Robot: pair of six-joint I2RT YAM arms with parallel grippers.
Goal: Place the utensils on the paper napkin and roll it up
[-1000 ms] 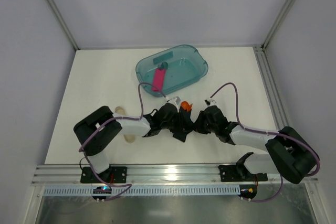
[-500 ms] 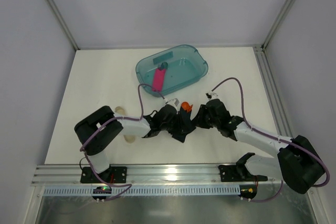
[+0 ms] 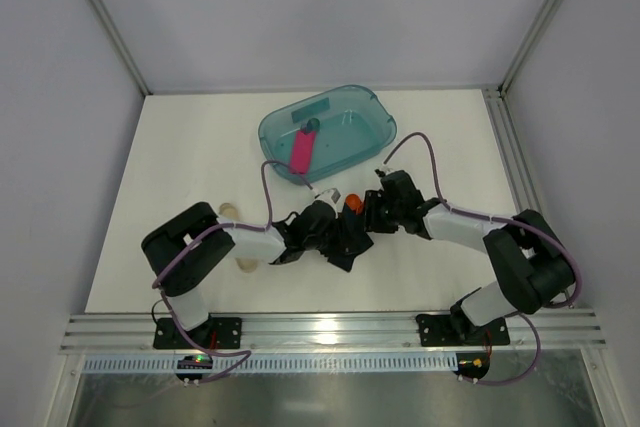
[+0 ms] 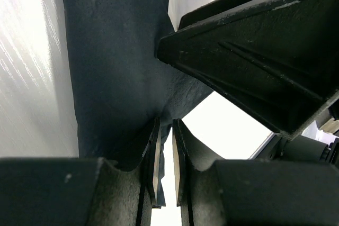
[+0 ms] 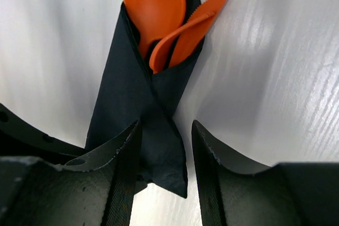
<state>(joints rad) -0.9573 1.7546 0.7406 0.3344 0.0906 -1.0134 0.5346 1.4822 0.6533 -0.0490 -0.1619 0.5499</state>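
The black paper napkin point(image 5: 135, 96) lies folded into a narrow wrap around the orange utensils point(image 5: 159, 3); a spoon bowl and a knife tip stick out of its far end. My right gripper point(image 5: 165, 130) is open, its fingers either side of the wrap's near end without pinching it. From above, the right gripper point(image 3: 377, 211) sits just right of the orange tips point(image 3: 353, 203). My left gripper point(image 4: 165, 162) is nearly shut, with a thin edge of the napkin point(image 4: 111, 78) between its pads. It sits at the left of the black bundle point(image 3: 347, 244).
A teal translucent tub point(image 3: 365, 127) stands behind the grippers with a pink flat bar point(image 3: 303, 150) in it. Two pale beige pieces point(image 3: 228, 211) lie by the left arm's elbow. The right gripper's finger point(image 4: 254, 62) fills the upper right of the left wrist view.
My right gripper has opened and let go of the napkin, and its wrist has moved back a little. The left gripper has kept its hold.
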